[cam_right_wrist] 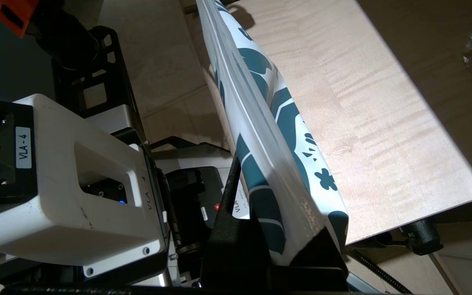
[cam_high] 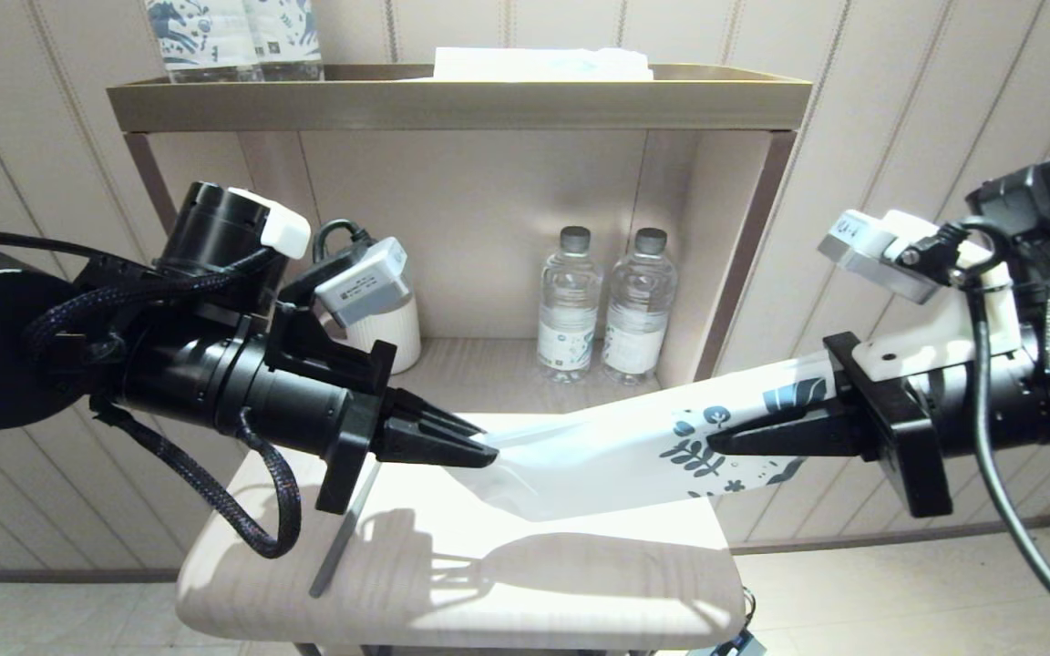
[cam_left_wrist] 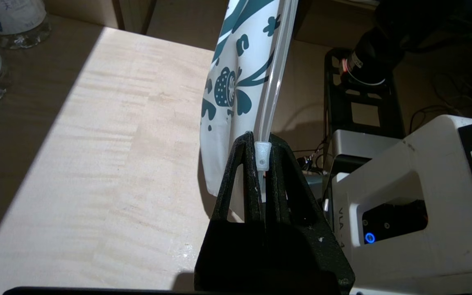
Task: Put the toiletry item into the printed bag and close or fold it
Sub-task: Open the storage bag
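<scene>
The printed bag hangs stretched sideways above the pale wooden table, held at both ends. My left gripper is shut on its plain white end. In the left wrist view the left gripper pinches the clear zip slider on the bag. My right gripper is shut on the leaf-printed end, and the right wrist view shows the right gripper clamping the bag by its zip edge. The grey toothbrush lies on the table below the left gripper, its head hidden.
Two water bottles and a white ribbed cup stand in the shelf niche behind the table. Blue-patterned packs and a folded white item sit on the shelf top. The table's front edge is near.
</scene>
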